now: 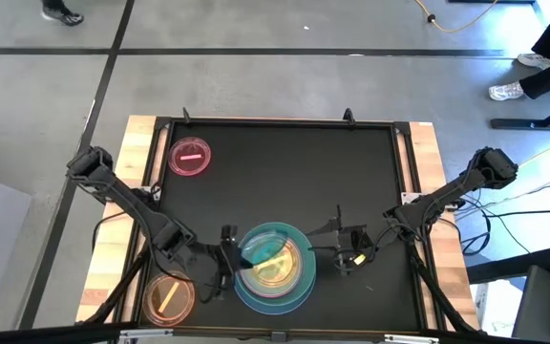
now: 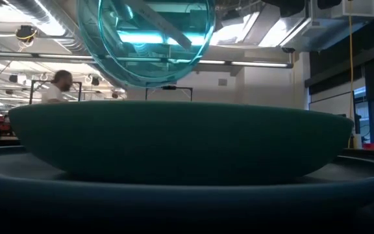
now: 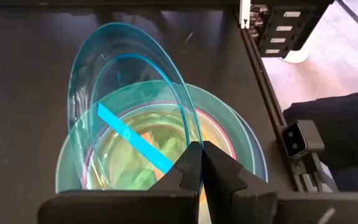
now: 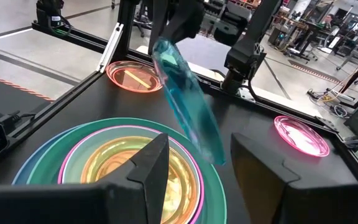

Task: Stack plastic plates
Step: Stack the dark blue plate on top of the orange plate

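A stack of plates [image 1: 294,291] stands near the table's near edge. A large light blue plate is at the bottom, then teal [image 3: 229,124] and pink, with smaller orange and green ones inside [image 4: 114,163]. My left gripper [image 1: 229,250] is at the stack's left side, shut on a small translucent blue plate [image 1: 261,250] that stands steeply tilted over the stack [image 4: 188,106]. In the low view this plate [image 2: 145,39] hangs above the teal plate [image 2: 174,140]. My right gripper [image 1: 325,244] waits open just right of the stack, its fingers [image 4: 151,165] level with the rim. My left gripper [image 3: 201,152] pinches the blue plate's rim [image 3: 188,134] between its two fingers, on the side of the plate nearest the arm. It comes from the table's left, slanting down. The plate is lifted clear of the stack and tilted nearly on edge, with its blue stick mark [image 3: 132,137] facing the gripper.
A small translucent pink plate [image 1: 190,158] lies at the far left of the black mat [image 4: 300,134]. A small orange plate [image 1: 168,298] sits near the near-left corner [image 4: 132,76]. The mat's raised black frame [image 1: 275,122] bounds the work area. A person shows in the room beyond [image 2: 58,88].
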Controlling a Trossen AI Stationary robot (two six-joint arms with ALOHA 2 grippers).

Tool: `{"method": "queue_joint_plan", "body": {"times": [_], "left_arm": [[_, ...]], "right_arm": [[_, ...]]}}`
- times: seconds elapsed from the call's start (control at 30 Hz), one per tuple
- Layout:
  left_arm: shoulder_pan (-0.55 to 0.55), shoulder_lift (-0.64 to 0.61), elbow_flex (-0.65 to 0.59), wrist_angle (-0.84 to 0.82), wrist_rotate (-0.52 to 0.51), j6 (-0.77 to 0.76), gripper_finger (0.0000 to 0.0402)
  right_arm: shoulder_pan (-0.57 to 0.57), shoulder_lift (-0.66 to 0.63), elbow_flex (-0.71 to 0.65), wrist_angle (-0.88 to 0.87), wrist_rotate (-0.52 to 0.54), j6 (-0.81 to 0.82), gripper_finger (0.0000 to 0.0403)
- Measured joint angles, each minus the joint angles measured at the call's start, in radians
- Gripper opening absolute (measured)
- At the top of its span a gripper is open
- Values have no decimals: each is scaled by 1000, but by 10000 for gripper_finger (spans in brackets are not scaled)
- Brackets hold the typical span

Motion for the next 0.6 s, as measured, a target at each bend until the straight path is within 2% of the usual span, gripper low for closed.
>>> {"method": "queue_joint_plan", "body": {"times": [0.37,0.6], "left_arm": [[9,182,0,36,9,3,3],[38,227,0,38,15,1,16]], "right_arm": [[0,0,0,-2,0,0,167],[0,0,0,-2,0,0,167]]}}
